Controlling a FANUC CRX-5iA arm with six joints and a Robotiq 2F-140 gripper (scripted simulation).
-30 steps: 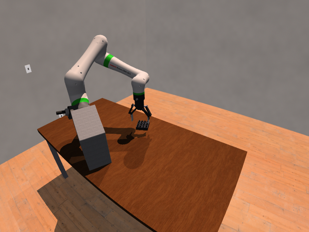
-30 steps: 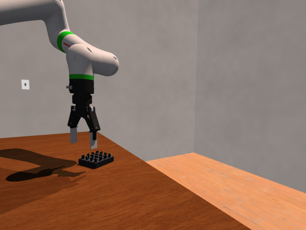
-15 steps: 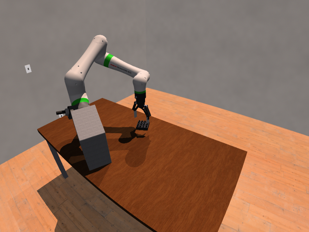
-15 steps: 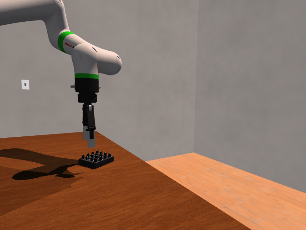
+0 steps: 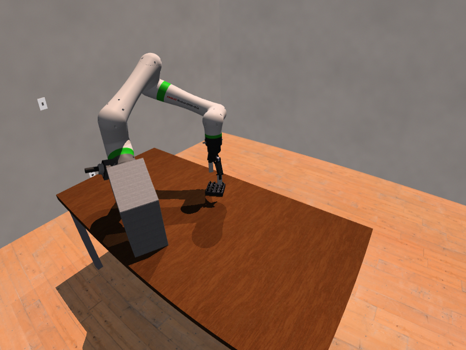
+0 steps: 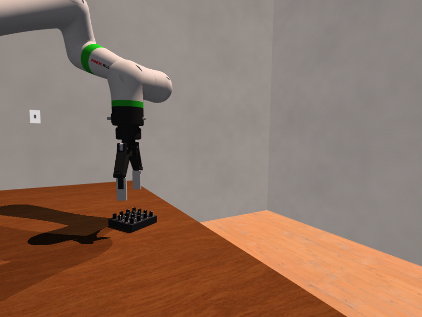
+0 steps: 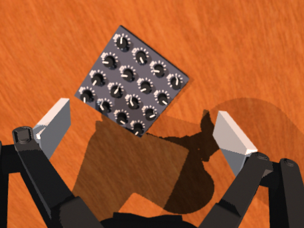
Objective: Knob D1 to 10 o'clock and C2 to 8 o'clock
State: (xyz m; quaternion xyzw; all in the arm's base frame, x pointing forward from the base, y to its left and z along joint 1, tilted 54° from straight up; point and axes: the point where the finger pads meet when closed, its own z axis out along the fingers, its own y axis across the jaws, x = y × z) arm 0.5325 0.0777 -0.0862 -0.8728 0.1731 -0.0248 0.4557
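The knob box is a small dark square box with a four-by-four grid of black knobs, each with a white line. It stands flat on the brown table and appears turned about 45 degrees in the wrist view. It also shows in the top view and the exterior view. The printed names are too small to read, so I cannot tell which knobs are D1 and C2. My gripper is open wide and empty. It hangs pointing down a short way above the box, touching no knob.
A tall grey block stands at the arm's base on the table's left side. The table's far edge runs close behind the knob box. The arm's shadow lies on the table to the left of the box.
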